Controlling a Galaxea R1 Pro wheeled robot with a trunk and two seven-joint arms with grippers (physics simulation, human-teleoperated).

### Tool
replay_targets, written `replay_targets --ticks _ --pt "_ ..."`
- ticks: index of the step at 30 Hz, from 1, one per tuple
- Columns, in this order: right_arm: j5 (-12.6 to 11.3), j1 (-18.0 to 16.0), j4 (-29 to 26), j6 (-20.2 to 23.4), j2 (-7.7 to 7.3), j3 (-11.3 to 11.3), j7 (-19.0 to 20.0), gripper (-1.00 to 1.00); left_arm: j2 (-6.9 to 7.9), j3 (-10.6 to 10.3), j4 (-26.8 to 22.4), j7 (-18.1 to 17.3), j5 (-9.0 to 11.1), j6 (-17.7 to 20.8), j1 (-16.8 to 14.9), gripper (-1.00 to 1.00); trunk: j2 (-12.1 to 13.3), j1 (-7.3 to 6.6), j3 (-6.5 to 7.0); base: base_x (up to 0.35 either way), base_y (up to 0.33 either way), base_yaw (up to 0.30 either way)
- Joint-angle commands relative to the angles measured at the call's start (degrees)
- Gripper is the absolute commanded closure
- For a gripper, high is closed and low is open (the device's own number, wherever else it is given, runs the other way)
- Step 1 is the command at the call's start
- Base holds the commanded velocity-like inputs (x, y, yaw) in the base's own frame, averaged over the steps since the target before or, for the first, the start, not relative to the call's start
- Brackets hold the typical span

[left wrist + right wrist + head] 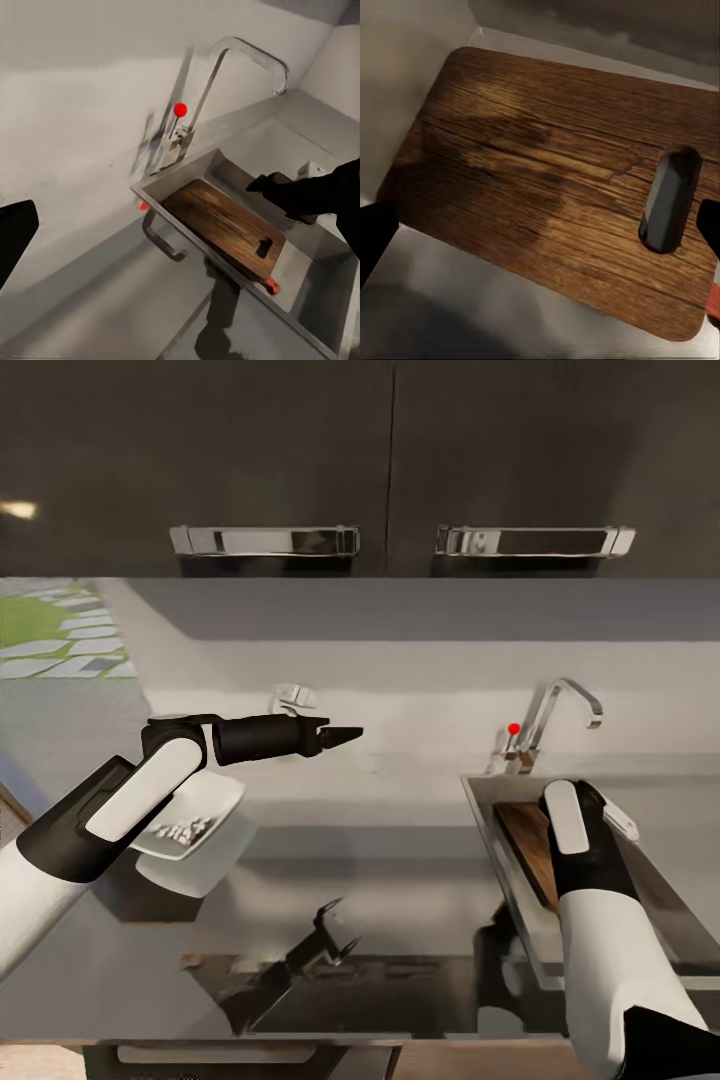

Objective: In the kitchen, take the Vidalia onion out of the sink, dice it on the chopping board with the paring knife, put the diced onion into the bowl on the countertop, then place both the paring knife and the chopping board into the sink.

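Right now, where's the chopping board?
The dark brown wooden chopping board lies inside the stainless-steel sink at the head view's right, below the chrome tap with the red knob, with the right claw just above it.

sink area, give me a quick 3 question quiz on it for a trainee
1. True or false: the chopping board lies inside the sink.
2. Multiple choice: the knob on the tap is A) blue B) red C) green.
3. Fill in: the white bowl on the countertop holds small pieces and sits under the robot's ____ arm.

Key:
1. True. The left wrist view shows the board in the basin, slot handle toward the near end, with the right gripper above it.
2. B.
3. left.
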Motion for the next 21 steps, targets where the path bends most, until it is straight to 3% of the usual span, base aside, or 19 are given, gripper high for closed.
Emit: replay_targets --ticks 1,5,11,15,21 --pt "-0.18 -0.05 -0.50 1.14 0.01 0.62 -0.27 -1.00 0.04 -0.06 0.01 -0.16 -0.05 0.09 -0.08 -1.00 -0.07 0.01 -0.03 -0.126 0.101 0.020" --pt "-0.18 -0.05 -1.22 3.66 0.02 1.58 1.00 -1.00 0.04 -0.06 0.01 -0.16 -0.05 0.09 -0.08 -1.00 -0.07 0.01 0.08 -0.201 0.162 0.009" --pt "-0.13 -0.08 -1.42 11.40 -0.01 1.95 15.65 -1.00 0.04 -0.06 0.02 -0.16 -0.05 0.09 -0.08 -1.00 -0.07 0.01 0.09 -0.259 0.209 0.001" --pt "-0.10 -0.06 -1.44 13.86 -0.26 2.04 22.86 -1.00 0.04 -0.06 0.02 -0.16 -0.05 0.09 -0.08 -1.00 -0.07 0.01 0.09 -0.263 0.212 0.000" --pt "-0.10 -0.05 -2.13 15.04 -1.34 2.23 30.50 -1.00 0.04 -0.06 0.02 -0.16 -0.05 0.09 -0.08 -1.00 -0.07 0.01 0.09 -0.264 0.213 0.000"
